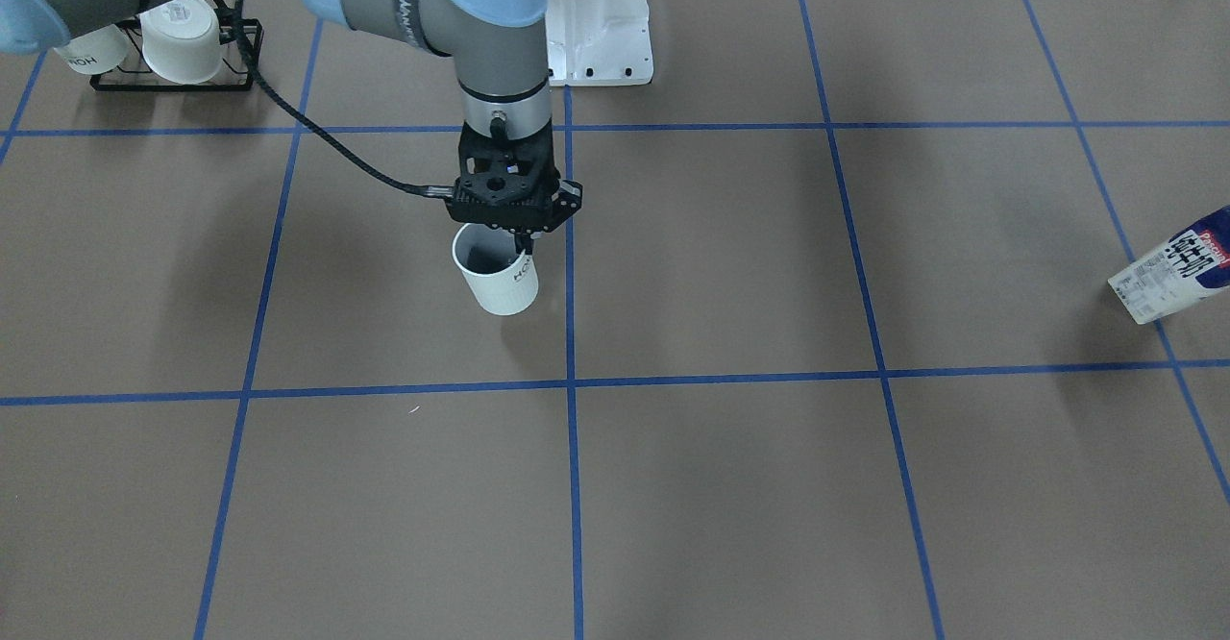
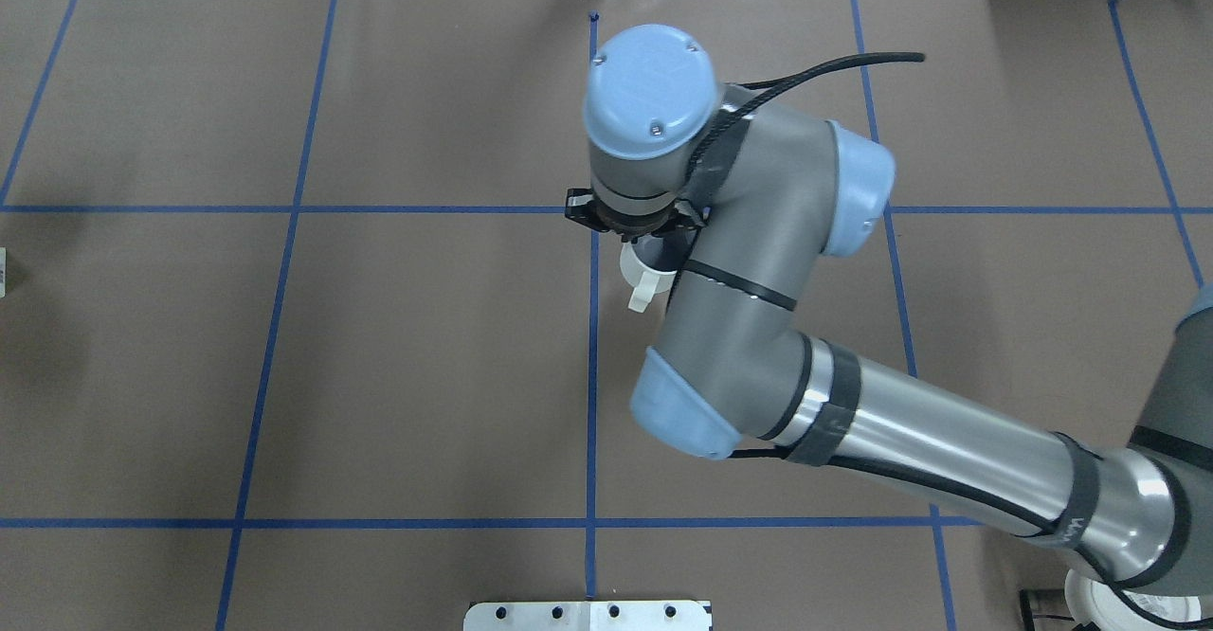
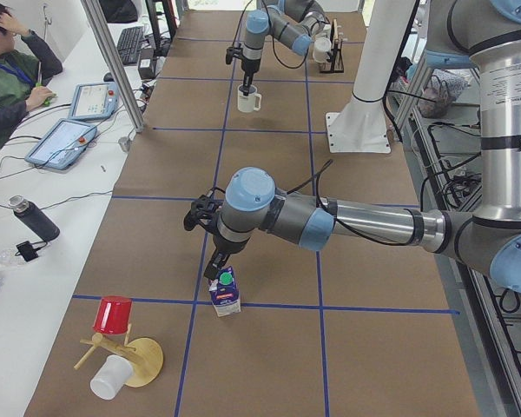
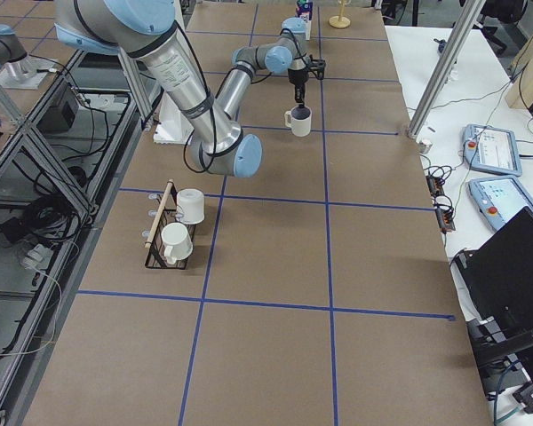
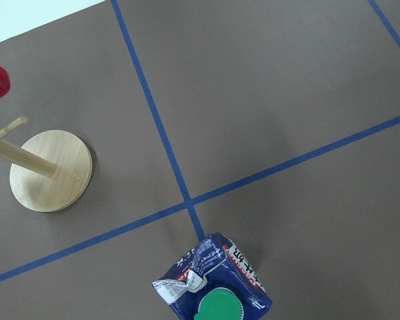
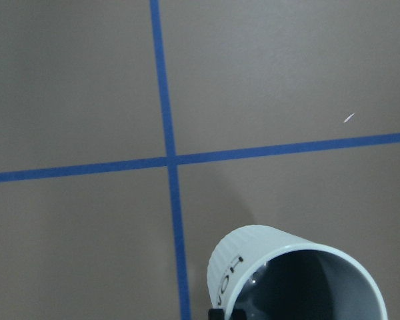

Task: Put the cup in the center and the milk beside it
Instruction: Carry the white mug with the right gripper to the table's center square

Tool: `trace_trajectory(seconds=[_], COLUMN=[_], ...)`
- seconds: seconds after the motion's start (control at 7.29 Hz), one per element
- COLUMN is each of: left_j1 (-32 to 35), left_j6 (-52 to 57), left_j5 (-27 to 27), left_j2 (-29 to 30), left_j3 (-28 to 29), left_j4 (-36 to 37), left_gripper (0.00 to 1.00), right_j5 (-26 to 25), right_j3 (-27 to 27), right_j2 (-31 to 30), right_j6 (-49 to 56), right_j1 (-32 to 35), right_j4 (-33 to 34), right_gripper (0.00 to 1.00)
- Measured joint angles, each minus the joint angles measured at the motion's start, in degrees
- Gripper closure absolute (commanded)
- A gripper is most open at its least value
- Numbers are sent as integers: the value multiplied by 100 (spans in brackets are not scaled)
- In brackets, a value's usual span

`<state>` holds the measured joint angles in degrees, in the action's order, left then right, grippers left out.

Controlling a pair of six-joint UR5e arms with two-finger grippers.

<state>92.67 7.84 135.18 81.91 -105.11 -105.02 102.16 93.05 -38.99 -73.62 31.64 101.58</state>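
Beside the tape line (image 1: 569, 332) — smooth white cup (image 1: 502, 289), dark inside — right gripper (image 1: 523, 246) tight on its rim.

On the cup (image 1: 500, 284) I read black letters "HOM" running down its white side, and my right wrist camera shows the same lettering (image 6: 228, 281) just under the rim. A mug in the rack (image 1: 91, 49) carries matching letters, upside down. The milk (image 1: 1177, 270) has black Japanese-style characters beside a small red strip; its finer black print is too small. Lettering on the right arm (image 1: 413, 6) is only partly legible.
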Motion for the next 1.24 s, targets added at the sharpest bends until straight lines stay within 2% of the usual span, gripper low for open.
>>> trace_trajectory(seconds=[0.27,0.96,1.1,1.24], left_j1=[-2,-3,-3,-3], left_j6=[2,2,2,4], left_j5=[0,0,0,0], left_j2=[0,33,38,41], left_j3=[7,45,49,50], left_j4=[-1,-1,-1,-1], left_gripper=[2,2,2,2], right_j5=[-104,-115,-117,-122], right_j3=[-661,-818,-821,-823], right_j2=[519,654,667,671], right_j6=[-187,-181,-180,-177], right_j1=[-321,-731,-765,-786], right_j4=[70,494,483,460], right_gripper=[100,100,63,17])
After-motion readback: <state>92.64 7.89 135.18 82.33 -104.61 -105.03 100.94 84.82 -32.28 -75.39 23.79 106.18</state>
